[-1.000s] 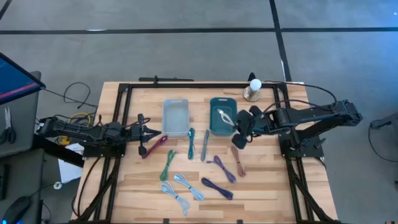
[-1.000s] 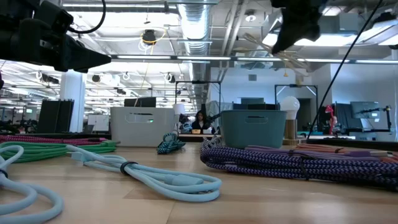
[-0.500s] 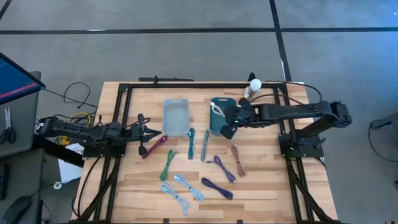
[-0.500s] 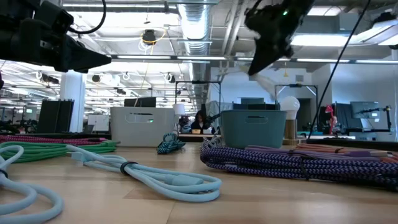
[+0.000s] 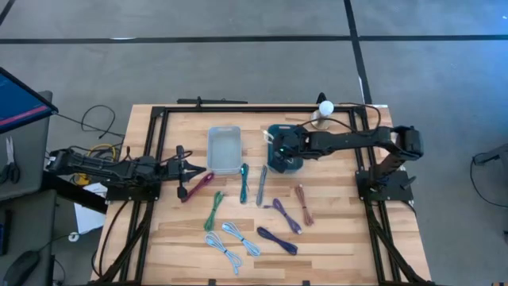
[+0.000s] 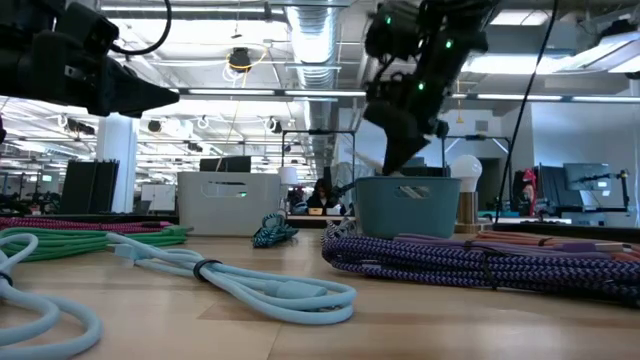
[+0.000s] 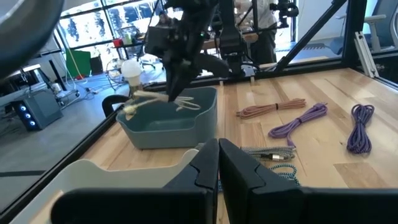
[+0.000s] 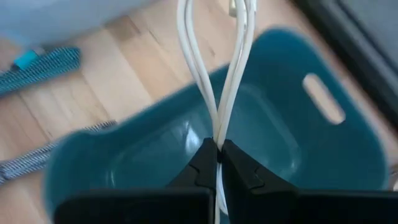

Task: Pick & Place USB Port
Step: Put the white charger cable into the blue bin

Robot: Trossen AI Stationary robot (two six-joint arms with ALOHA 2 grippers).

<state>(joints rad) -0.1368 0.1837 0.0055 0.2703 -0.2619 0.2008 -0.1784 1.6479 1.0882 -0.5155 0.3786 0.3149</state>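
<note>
— Right gripper point(image 8: 218, 163): what's it doing?
— Fingers pinched tight on the white cable point(image 8: 219, 93), held above the teal bin point(image 8: 311, 155); loops dangle toward the bin's inside.
— And the left gripper point(image 7: 217, 163)?
— Pressed together, holding nothing, near the clear bin point(image 5: 224, 148) at the table's point(image 5: 341, 230) left side.
— Any writing or labels?
— None readable. Other coiled cables lie on the wood, some close to the bins.

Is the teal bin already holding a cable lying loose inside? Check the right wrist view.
No. The teal bin looks bare inside; the white cable hangs pinched in the right gripper above it.
</note>
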